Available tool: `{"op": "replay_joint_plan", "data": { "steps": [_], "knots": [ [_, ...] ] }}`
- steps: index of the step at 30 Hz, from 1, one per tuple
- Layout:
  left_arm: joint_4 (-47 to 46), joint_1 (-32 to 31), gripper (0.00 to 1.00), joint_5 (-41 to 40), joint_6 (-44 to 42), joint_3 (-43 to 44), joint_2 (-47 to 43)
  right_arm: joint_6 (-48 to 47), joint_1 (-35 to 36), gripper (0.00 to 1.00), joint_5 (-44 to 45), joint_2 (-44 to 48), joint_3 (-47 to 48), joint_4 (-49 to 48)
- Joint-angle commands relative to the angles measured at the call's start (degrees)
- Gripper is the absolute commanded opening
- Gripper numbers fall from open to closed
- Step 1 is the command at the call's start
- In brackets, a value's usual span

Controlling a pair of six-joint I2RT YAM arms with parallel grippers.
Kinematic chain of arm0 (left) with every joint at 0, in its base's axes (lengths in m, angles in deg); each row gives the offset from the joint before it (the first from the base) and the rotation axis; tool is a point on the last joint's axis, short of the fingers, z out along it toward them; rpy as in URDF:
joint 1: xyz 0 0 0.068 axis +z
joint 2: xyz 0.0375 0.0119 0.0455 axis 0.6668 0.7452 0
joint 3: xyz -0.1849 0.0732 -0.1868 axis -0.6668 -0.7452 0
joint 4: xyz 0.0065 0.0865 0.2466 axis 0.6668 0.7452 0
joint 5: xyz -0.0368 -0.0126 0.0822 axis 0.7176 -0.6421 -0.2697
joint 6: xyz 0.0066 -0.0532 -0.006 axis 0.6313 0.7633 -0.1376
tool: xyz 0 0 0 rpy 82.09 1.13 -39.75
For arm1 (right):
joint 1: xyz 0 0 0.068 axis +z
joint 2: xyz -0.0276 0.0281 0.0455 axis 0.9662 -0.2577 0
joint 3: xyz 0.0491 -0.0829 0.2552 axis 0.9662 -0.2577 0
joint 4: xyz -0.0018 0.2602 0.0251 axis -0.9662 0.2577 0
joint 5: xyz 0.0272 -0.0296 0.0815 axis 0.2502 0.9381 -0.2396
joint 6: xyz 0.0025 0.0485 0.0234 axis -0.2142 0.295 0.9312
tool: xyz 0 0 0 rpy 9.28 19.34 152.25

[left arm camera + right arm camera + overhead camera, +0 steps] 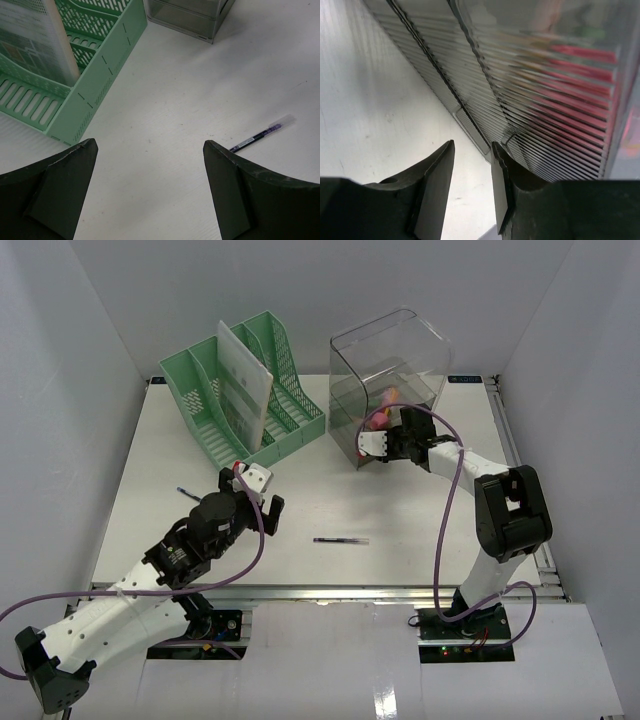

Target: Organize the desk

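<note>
Right end effector [472, 145], narrowly parted, meets the drawer box [545, 100], perhaps to open it; left end effector [150, 143] gapes near the pen [260, 134].

White panel walls [60, 390] on three sides — soft, even light.

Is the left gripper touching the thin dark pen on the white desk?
Apart. Left wrist view: the open left gripper is well above the white desk and the thin dark pen on it.
</note>
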Motion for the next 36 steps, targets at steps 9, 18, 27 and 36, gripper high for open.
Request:
{"op": "replay_joint_plan", "data": {
  "steps": [9, 18, 27, 36],
  "knots": [
    [-1.39, 0.33, 0.98, 0.0, -0.46, -0.17, -1.39, 36.65, -7.82, 0.47, -18.15, 11.82, -3.94, 3.65],
    [-1.15, 0.42, 0.98, -0.53, -0.37, -0.34, -1.21, 71.87, -15.45, 0.64, -31.6, 7.12, -4.72, -2.93],
    [-1.15, 0.57, 0.98, -1.65, -0.3, -0.5, 0.61, 97.9, -22.78, 0.66, -40.24, -3.52, -4.63, -15.38],
    [-0.69, 0.86, 0.98, -3.65, -0.25, -0.37, 3.83, 118.73, -24.96, 0.6, -46.14, -13.59, -4.69, -34.7]
  ]
}}
